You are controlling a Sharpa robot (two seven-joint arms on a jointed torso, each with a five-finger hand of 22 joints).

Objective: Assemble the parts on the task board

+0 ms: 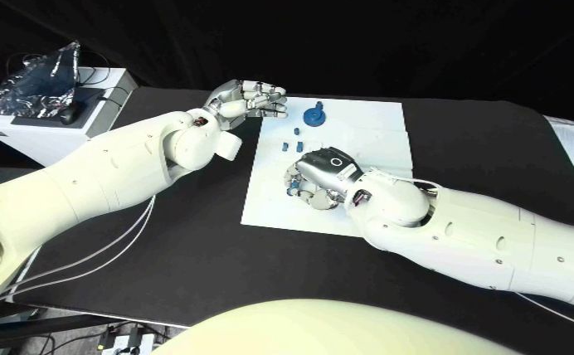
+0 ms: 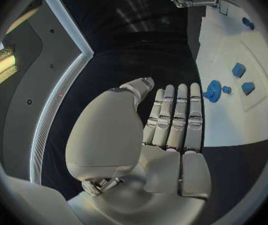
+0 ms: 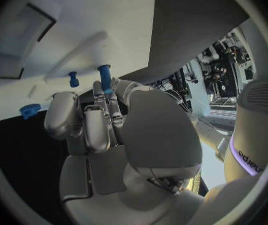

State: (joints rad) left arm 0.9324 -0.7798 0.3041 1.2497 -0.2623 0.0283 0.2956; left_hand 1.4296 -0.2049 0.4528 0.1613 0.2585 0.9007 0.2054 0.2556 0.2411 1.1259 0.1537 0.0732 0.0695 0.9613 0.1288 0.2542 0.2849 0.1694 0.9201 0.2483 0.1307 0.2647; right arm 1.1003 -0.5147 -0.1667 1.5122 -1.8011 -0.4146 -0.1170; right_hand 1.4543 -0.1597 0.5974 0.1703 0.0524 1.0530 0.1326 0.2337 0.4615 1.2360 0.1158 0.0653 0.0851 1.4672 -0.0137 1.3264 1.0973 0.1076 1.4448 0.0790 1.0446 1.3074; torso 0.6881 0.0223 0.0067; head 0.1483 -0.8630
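The white task board (image 1: pixel 359 135) lies in the middle of the black table. A blue round part with a knob (image 1: pixel 313 115) stands near its far edge, with small blue pieces (image 1: pixel 293 146) in front of it. My left hand (image 1: pixel 248 99) hovers by the board's far left corner, fingers straight and side by side, holding nothing (image 2: pixel 171 120). The round part (image 2: pixel 213 91) and two blue blocks (image 2: pixel 238 69) lie beyond its fingertips. My right hand (image 1: pixel 317 177) reaches down onto the board's left half and pinches a blue peg (image 3: pixel 105 78). A short blue pin (image 3: pixel 73 79) and a blue toothed wheel (image 3: pixel 29 110) sit close by.
A white box (image 1: pixel 89 110) with a crumpled foil bag (image 1: pixel 42 81) and cables stands at the table's far left. Cables run along the left arm. Bare black table lies in front of the board and to its right.
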